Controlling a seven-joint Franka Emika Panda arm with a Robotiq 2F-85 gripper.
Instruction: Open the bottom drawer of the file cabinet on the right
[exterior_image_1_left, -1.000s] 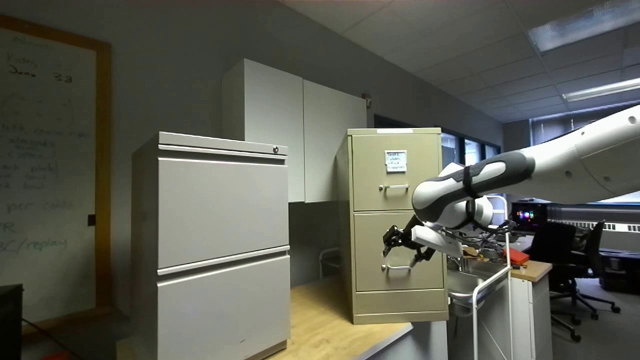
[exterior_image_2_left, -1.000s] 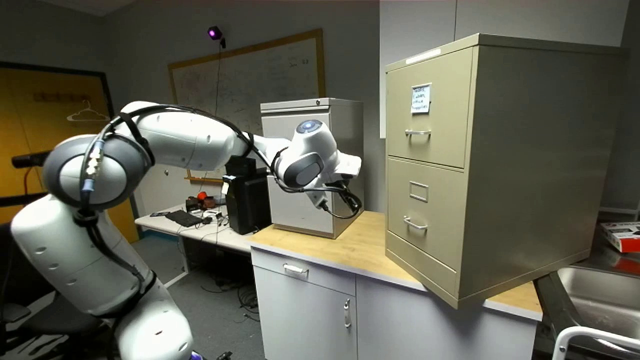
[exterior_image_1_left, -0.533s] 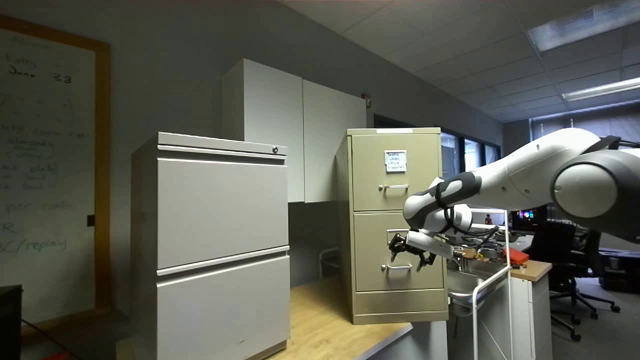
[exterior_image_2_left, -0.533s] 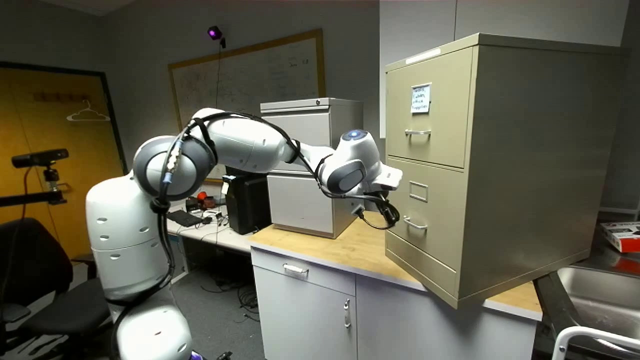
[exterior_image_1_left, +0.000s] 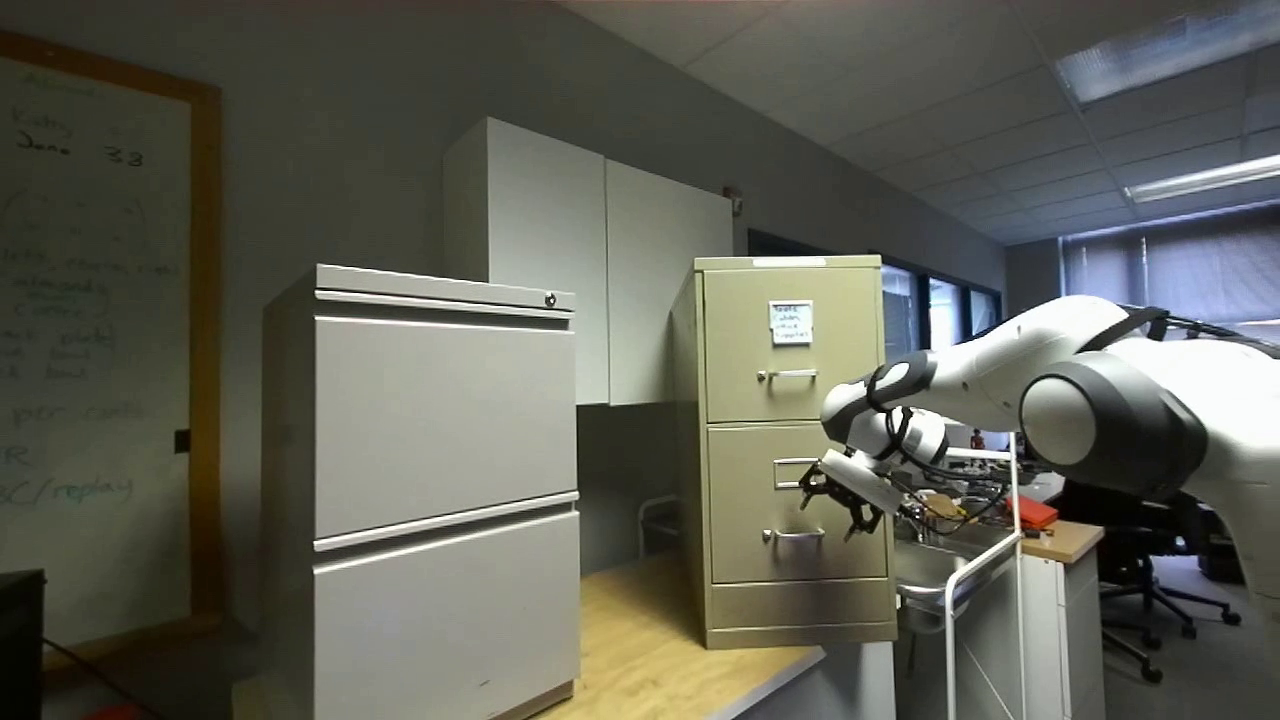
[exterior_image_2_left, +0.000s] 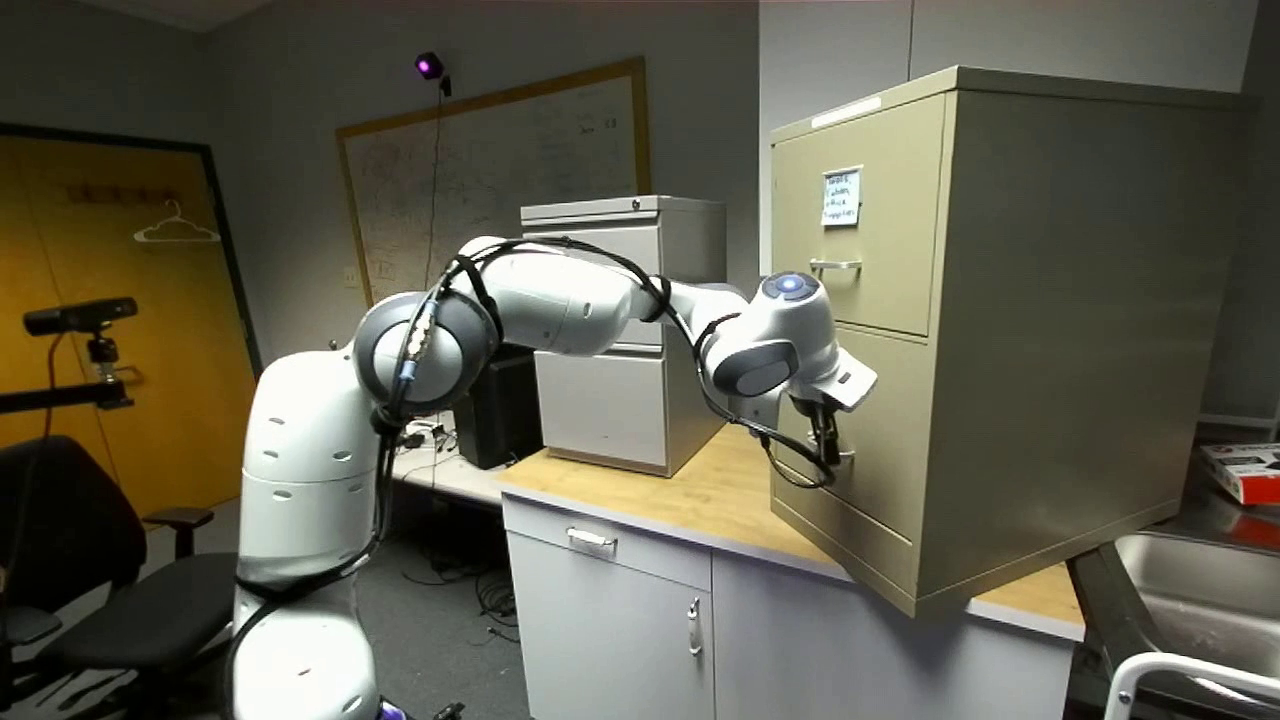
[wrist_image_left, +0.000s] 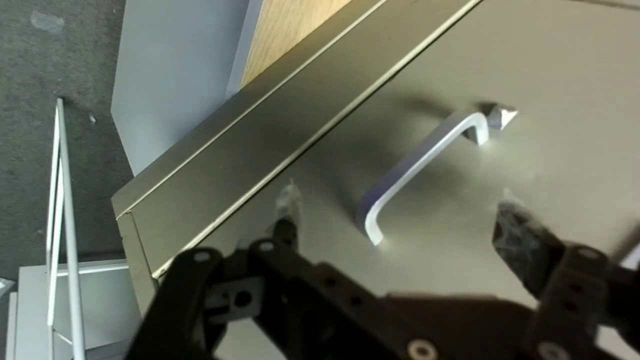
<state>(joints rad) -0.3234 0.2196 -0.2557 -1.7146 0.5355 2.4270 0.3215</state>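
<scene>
The tall beige file cabinet (exterior_image_1_left: 800, 605) has two stacked drawers and a white paper sheet (exterior_image_1_left: 792, 323) near its top; it also shows in an exterior view (exterior_image_2_left: 1070, 330). Its bottom drawer (exterior_image_1_left: 740, 490) is shut. That drawer's silver handle (exterior_image_1_left: 797, 535) is partly hidden behind my gripper (exterior_image_2_left: 826, 440) in an exterior view. In the wrist view the handle (wrist_image_left: 410, 167) runs diagonally, between and beyond my spread fingertips (wrist_image_left: 398, 196). My gripper (exterior_image_1_left: 833, 508) is open and empty, tilted, in front of the bottom drawer, just above the handle. The fingers appear apart from the handle.
A shorter grey two-drawer cabinet (exterior_image_1_left: 445, 430) stands beside it on the wooden counter (exterior_image_1_left: 650, 640). A sink (exterior_image_2_left: 1200, 580) lies on the beige cabinet's far side. A white metal frame (wrist_image_left: 70, 225) stands close to the cabinet's corner. The beige cabinet overhangs the counter edge.
The arm has moved toward the beige cabinet, and the gripper has come in front of the bottom handle and turned to a steeper tilt. The drawers have not moved.
</scene>
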